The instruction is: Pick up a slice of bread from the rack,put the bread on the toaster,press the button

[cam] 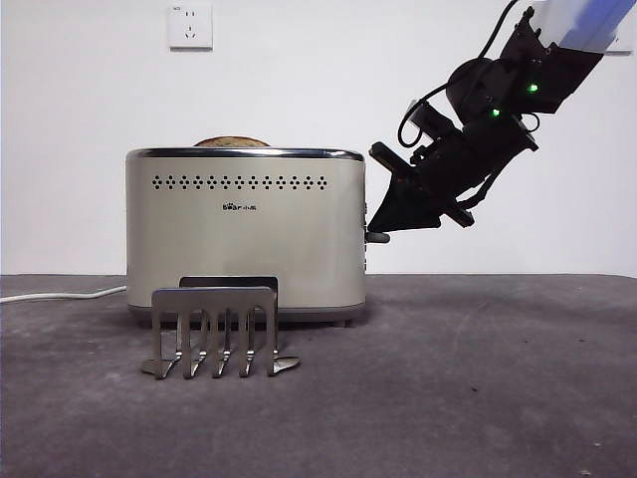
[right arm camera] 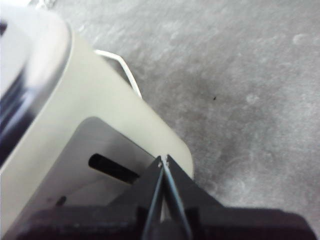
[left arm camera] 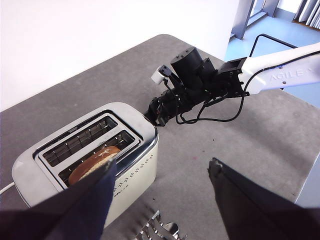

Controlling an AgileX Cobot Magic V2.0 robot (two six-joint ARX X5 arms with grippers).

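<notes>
The cream-white toaster stands mid-table. The slice of bread sits in its nearer slot, and only its rounded top shows above the chrome rim in the front view. The empty metal rack stands in front of the toaster. My right gripper is shut and empty, its tips pressed against the toaster's right end at the grey side lever. In the right wrist view the shut tips lie over the end panel by the lever slot. My left gripper is open and empty, high above the toaster.
A white power cord runs off left from the toaster's base. A wall socket is on the white wall behind. The grey table spreads to the right of the toaster; its far edge shows in the left wrist view.
</notes>
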